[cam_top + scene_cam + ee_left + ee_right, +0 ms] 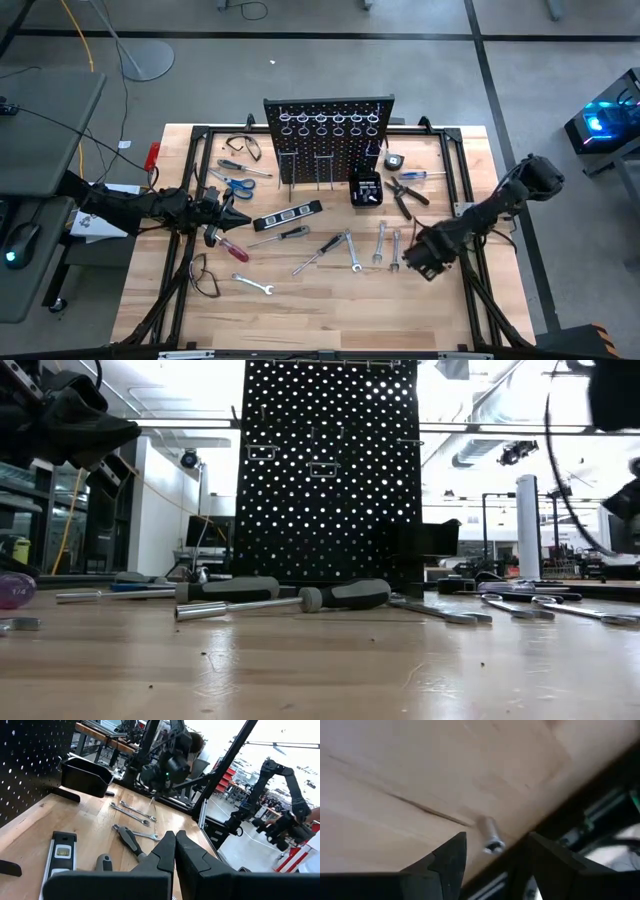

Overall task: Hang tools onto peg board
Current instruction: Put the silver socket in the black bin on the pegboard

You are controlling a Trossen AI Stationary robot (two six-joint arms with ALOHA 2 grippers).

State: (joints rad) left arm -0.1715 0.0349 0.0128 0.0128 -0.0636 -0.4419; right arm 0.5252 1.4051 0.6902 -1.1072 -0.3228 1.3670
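From above: the black upright perforated peg board point(329, 140) stands at the wooden desk's point(300, 310) far edge, centre. Assorted hand tools point(340, 250), screwdrivers and silver wrenches, lie flat across the desk's middle; blue-handled scissors point(236, 184) lie near the left edge. The left gripper point(236, 221) hovers at the left edge, beside a red-handled screwdriver point(228, 246). The right gripper point(415, 262) hangs near the right edge, by the wrenches.

At desk level: two grey-handled screwdrivers point(270, 598) lie before the board.

Left wrist: fingers point(165, 857) pressed together, holding nothing.

Right wrist: fingers point(451, 857) partly open above bare wood, a small silver piece point(489, 835) between them.
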